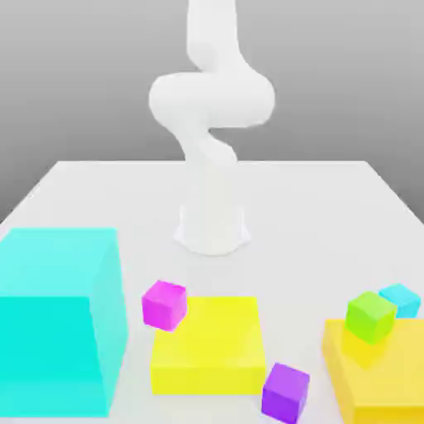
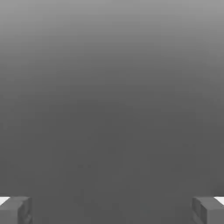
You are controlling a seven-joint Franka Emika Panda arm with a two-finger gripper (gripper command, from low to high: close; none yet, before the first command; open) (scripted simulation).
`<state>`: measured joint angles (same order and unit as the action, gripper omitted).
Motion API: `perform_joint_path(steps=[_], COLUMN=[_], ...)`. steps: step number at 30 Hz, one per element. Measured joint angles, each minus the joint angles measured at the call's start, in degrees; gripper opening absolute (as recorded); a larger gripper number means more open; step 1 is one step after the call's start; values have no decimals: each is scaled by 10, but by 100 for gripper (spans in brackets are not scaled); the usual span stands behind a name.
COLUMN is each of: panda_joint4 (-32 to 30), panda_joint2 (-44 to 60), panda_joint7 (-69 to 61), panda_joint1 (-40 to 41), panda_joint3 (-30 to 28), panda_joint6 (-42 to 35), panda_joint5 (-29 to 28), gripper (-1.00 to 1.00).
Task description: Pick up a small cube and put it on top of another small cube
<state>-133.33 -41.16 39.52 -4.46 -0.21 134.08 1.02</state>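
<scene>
Small cubes: four, namely a magenta cube [image 1: 164,305], a purple cube [image 1: 286,392], a green cube [image 1: 370,317] and a small cyan cube [image 1: 401,299].
Flat yellow blocks: two, a yellow block [image 1: 209,344] and an orange-yellow block [image 1: 381,374].
Large cubes: one, a large cyan cube [image 1: 56,319].
Robot arms: one, a white arm [image 1: 212,124].
Tables: one, a white table [image 1: 315,215].
</scene>
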Motion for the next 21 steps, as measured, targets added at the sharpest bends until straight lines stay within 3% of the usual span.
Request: perform_joint_path(steps=[14,21], panda_joint4=[-86,-130], panda_joint2=[263,392], panda_joint7=[-349,-491], panda_joint1=[-222,-306], panda_joint3=[31,79], panda_joint6=[128,193], panda_joint5=[49,31], gripper=[0,0])
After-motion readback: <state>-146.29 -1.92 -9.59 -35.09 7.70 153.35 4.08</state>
